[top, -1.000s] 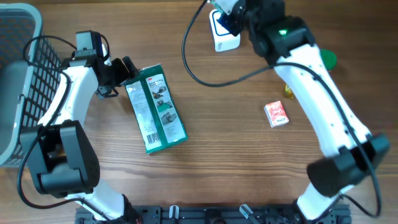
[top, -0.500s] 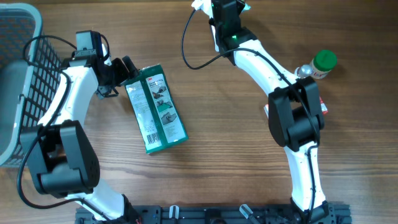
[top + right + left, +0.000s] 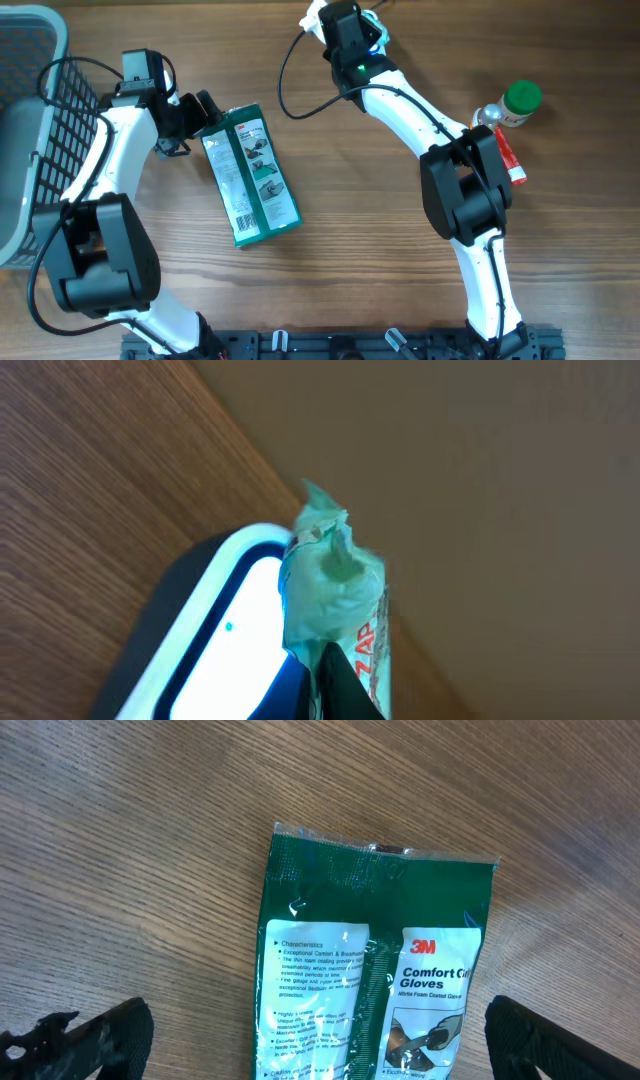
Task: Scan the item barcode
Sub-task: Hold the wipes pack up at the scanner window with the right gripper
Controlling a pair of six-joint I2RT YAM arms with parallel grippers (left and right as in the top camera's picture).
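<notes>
The right pincer (image 3: 345, 22) is reaching to the far edge of the table (image 3: 380, 260). From above only its back and a scrap of pale wrapper are showing, so that view is not giving the grip. The right wrist view is supplying it: a dark finger (image 3: 338, 682) is pressing on the lower end of a pale green packet (image 3: 335, 595). The jaws are closed tight on the packet, and its crimped end is sticking out past the fingertips. Just beyond the held packet, a scanner (image 3: 225, 660) with a white face and dark rim is lying on the wood. The packet is overlapping its edge, but whether they are touching cannot be told. The overhead view is showing only a bit of the scanner.

The left pincer (image 3: 320, 1050) is standing wide open, gripping nothing. A green glove packet (image 3: 380, 950) is lying flat ahead of its jaws, and only the wrist view is making the "3M" print readable. Only the overhead view is showing a wire basket (image 3: 40, 90) behind the left arm. It alone is also showing a green-capped bottle (image 3: 518, 100) and a red box (image 3: 508, 160), both well apart from the right pincer.
</notes>
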